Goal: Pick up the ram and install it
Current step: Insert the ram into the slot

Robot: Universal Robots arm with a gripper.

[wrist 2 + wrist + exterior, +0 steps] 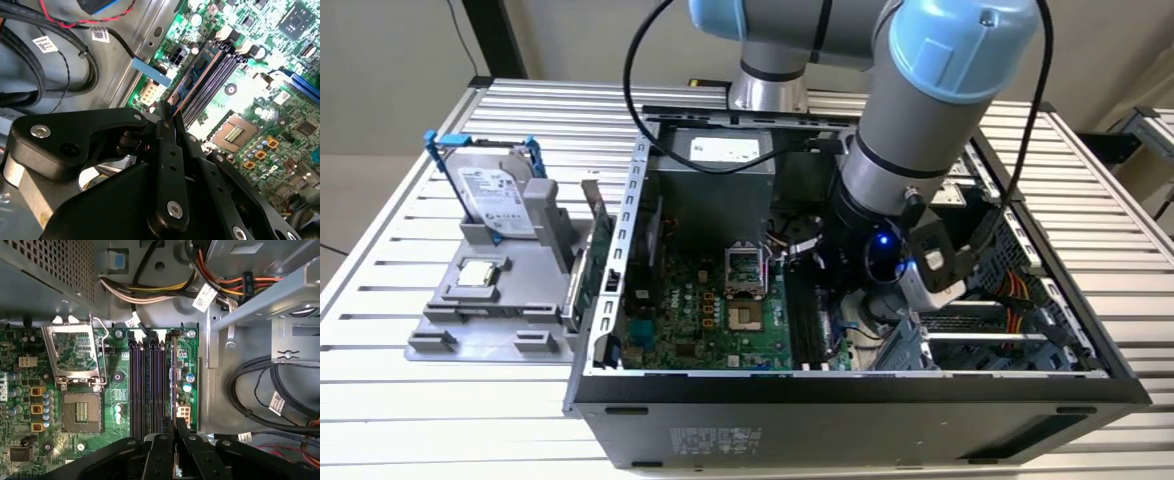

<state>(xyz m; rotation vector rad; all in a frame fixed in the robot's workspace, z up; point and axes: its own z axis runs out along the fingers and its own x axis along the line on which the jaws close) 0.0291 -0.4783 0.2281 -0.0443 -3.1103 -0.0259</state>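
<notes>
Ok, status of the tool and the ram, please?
Tool shut on the ram. Ram edge-down beside the empty memory slots. Nothing seen blocking.

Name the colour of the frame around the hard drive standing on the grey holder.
Blue frame, clearest in the exterior view.

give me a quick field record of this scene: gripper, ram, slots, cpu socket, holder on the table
gripper: inside the open computer case, shut on the ram, over the memory slots
ram: held on edge, along the slot row, at the slot nearest the case wall; full seating cannot be told
memory slots: the other dark slots beside it stand empty
cpu socket: empty, its latch frame swung open
grey holder: on the table at the exterior view's left, with the hard drive upright and the cpu chip flat
</notes>
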